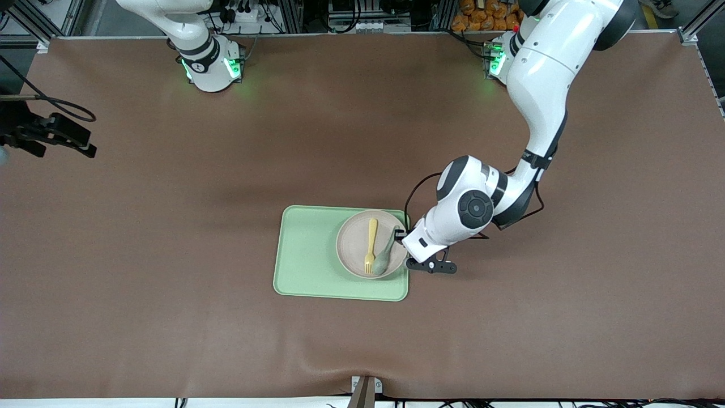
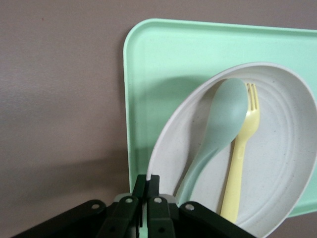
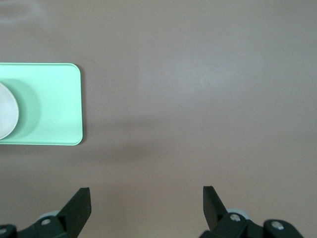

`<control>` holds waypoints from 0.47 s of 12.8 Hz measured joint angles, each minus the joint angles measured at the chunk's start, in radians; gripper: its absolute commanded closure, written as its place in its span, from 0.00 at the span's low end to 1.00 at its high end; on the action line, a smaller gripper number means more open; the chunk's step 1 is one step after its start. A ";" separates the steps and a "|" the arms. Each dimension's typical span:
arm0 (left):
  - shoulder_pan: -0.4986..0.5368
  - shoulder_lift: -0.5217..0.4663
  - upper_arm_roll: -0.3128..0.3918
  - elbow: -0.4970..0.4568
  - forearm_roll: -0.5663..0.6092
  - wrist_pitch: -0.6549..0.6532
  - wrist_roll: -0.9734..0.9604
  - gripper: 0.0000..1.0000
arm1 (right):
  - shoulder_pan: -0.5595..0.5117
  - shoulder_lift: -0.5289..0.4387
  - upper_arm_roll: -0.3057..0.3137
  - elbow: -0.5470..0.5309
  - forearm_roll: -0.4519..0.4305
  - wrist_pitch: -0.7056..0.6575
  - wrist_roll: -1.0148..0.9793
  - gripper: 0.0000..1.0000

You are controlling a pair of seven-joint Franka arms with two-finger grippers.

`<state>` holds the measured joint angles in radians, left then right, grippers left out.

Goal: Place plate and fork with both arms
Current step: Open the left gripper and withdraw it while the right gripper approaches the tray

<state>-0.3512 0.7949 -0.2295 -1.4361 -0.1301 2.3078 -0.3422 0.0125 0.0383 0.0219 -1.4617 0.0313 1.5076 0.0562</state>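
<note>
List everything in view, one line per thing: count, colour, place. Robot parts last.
table: one, brown cover, under everything.
tray: one, light green, rectangular, near the middle of the table.
plate: one, pale beige-pink, held just above the tray at the end toward the left arm.
fork: one, pale yellow, lying in the plate.
spoon: one, grey-green, in the plate beside the fork, toward the left arm's end.
left gripper: one, black, shut on the plate's rim at the tray's edge.
right gripper: one, black, open, over bare table; this arm is moving.
</note>
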 measured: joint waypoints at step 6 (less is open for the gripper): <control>-0.013 0.068 0.001 0.013 0.000 0.091 -0.001 0.00 | 0.095 0.025 -0.001 -0.001 -0.002 0.088 0.010 0.00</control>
<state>-0.3639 0.8626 -0.2283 -1.4228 -0.1302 2.3992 -0.3437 0.1074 0.0638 0.0205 -1.4625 0.0296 1.5953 0.0663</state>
